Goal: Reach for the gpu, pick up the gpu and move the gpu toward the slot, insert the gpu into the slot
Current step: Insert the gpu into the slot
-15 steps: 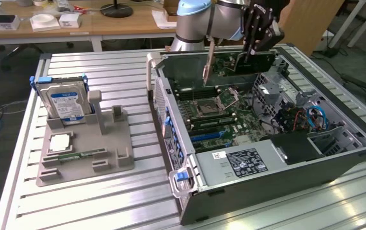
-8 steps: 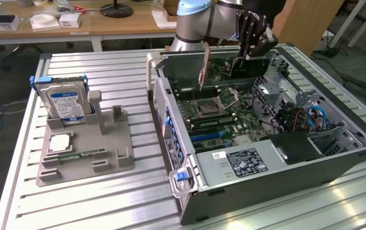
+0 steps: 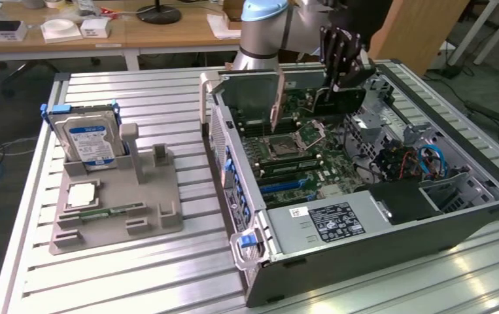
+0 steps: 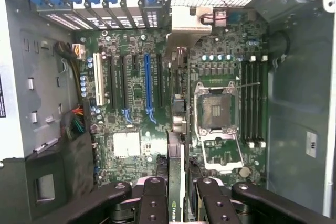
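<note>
Wrist view: the gripper (image 4: 181, 192) is seen clenched on the gpu (image 4: 176, 156), which is held edge-on between the two fingers with its metal bracket end pointed away from them. The card is carried above the motherboard (image 4: 131, 145), between the blue slot (image 4: 148, 85) and the processor socket (image 4: 215, 108). It is judged to be near the slot's line but not lowered into it. In the exterior view the gripper (image 3: 343, 72) and the gpu (image 3: 335, 99) are found inside the open computer case (image 3: 363, 222), well apart from the hard drive (image 3: 92, 139) standing in the grey holder (image 3: 144, 222) on the tabletop (image 3: 144, 91). Reaching and pick-up are judged done, the carry is far along, and insertion is not yet made.
</note>
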Controlling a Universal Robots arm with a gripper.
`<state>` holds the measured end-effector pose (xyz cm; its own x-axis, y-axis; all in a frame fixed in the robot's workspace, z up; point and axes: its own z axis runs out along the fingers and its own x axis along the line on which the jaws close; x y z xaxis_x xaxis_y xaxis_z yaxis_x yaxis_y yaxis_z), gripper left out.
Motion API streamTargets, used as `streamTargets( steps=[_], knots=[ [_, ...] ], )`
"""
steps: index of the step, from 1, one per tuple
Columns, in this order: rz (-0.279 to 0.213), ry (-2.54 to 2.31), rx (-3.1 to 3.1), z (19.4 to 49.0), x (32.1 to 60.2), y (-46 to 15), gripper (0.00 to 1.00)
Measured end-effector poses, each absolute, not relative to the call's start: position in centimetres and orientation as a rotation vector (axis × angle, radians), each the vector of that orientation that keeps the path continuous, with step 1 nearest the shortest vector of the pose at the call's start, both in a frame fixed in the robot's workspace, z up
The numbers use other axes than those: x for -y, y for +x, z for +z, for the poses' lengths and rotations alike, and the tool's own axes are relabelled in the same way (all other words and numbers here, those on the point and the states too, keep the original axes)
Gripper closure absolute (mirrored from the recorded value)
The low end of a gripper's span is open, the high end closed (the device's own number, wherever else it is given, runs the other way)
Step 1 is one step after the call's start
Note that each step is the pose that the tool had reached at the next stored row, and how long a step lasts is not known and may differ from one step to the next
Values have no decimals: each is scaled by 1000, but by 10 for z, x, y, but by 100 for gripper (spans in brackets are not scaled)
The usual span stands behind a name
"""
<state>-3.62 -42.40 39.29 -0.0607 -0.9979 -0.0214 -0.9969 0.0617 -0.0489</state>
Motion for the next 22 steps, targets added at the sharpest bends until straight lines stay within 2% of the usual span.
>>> streamTargets(
  steps=[22],
  knots=[
    [-33,-2112,-2259,353,427,-57,74]
  ],
)
